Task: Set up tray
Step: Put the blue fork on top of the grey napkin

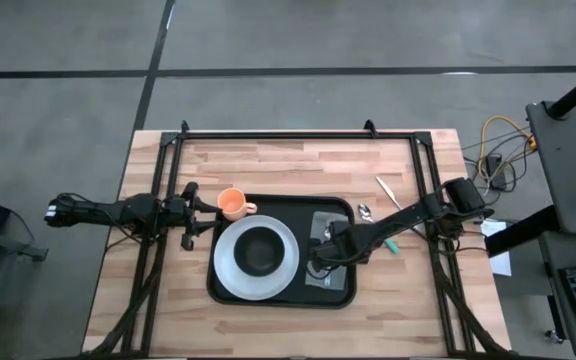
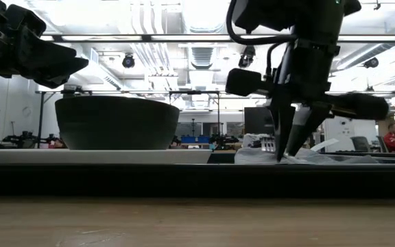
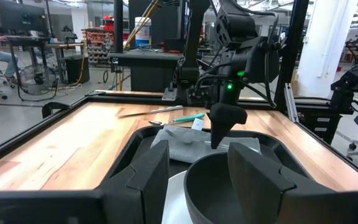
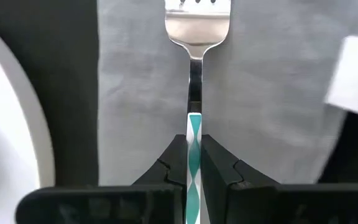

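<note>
The large flat black rectangular tray with rounded corners is set at the middle of the light wooden table. On it are placed a round white plate bearing a dark bowl, and a folded grey cloth napkin. The right gripper is angled down over the napkin, its fingers pinched on the teal-and-white handle of a metal fork. The left gripper is held level beside the tray's left edge, fingers partly spread, near a small orange cup.
</note>
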Tool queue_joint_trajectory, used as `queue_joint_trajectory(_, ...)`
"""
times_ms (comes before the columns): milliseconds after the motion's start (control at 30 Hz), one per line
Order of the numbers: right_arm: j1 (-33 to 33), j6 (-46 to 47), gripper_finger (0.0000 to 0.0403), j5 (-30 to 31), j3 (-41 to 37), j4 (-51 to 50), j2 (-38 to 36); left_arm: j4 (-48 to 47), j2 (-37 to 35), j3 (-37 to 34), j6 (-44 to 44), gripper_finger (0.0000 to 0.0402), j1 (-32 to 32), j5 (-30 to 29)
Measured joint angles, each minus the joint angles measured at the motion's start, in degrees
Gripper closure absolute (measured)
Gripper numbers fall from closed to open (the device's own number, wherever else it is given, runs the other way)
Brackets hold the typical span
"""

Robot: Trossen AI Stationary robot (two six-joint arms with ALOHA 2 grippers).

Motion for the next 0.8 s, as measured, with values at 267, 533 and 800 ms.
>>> queue_joint_trajectory(267, 0.0, 1.3, 0.0376, -0.3, -2.4, 3.5, 0.0, 0.0, 0.0, 0.0, 0.0, 0.0256, 0.0, 0.0)
queue_joint_trajectory(533, 0.0, 0.5, 0.0361, -1.1, -1.5, 3.3, 0.0, 0.0, 0.0, 0.0, 0.0, 0.0256, 0.0, 0.0)
queue_joint_trajectory(800, 0.0, -0.4, 0.036, -3.0, -1.2, 3.2, 0.0, 0.0, 0.0, 0.0, 0.0, 0.0256, 0.0, 0.0)
